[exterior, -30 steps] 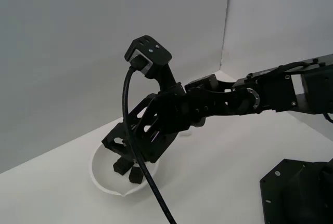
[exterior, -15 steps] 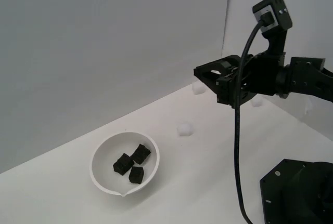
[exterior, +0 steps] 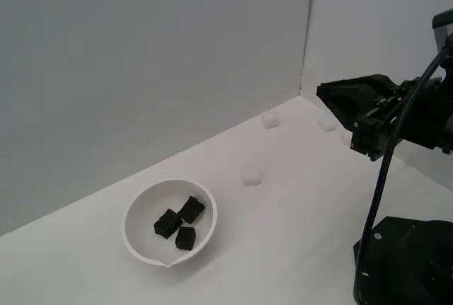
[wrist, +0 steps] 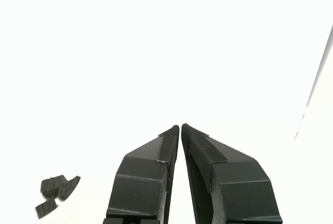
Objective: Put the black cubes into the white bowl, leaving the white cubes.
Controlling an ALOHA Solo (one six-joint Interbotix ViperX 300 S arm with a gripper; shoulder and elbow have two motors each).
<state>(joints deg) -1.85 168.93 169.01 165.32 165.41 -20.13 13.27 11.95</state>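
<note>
The arm reaches in from the exterior view's right, roughly level and well above the white surface, with the gripper (exterior: 333,100) pointing toward the exterior view's left, high over the back corner area. In the wrist view the gripper (wrist: 180,127) has its two fingers pressed together with only a hairline seam between the tips, and nothing is held between them. The white bowl (exterior: 136,208) sits on the surface toward the exterior view's lower left, well apart from the gripper, its small pouring lip turned toward the camera at the front rim. All three black cubes (exterior: 180,224) lie inside the bowl, clustered on its floor and touching or nearly touching one another, each turned at a slightly different angle; in the wrist view they appear as a dark cluster (wrist: 56,193) near the frame's corner, the bowl itself washed out by glare. One white cube (exterior: 250,176) rests on the open surface between the bowl and the gripper; another (exterior: 269,119) lies close to the back wall, and two more (exterior: 326,124) are faint near the gripper's fingers. A broad stretch of bare surface separates the bowl from the arm's dark base (exterior: 407,259) at the exterior view's lower right.
</note>
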